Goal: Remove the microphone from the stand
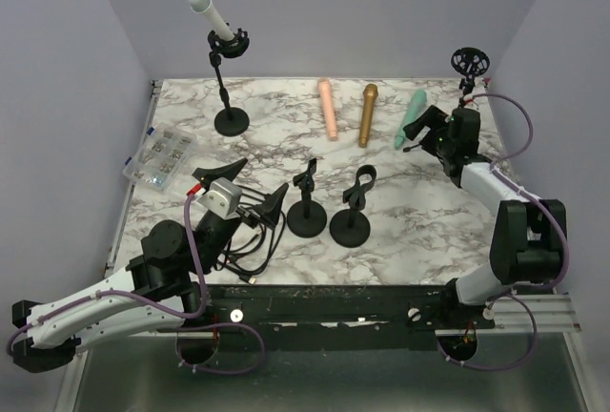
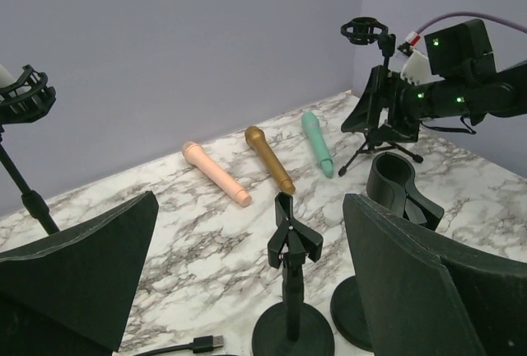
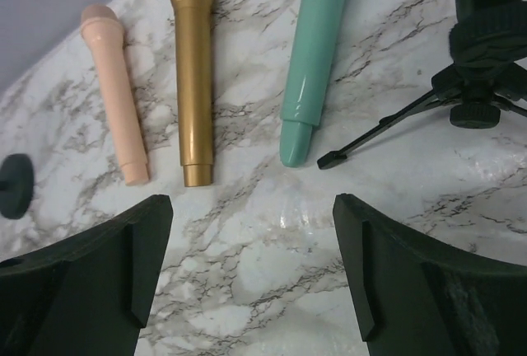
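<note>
A white microphone sits tilted in the black clip of a round-base stand at the table's back left. Its clip edge shows at the far left of the left wrist view. My left gripper is open and empty near the front left, far from that stand. My right gripper is open and empty at the back right, just in front of a green microphone lying flat. In the right wrist view the green microphone lies ahead of the open fingers.
A pink microphone and a gold microphone lie flat at the back centre. Two empty black stands stand mid-table. An empty tripod stand is at the back right. A clear parts box and black cables lie at the left.
</note>
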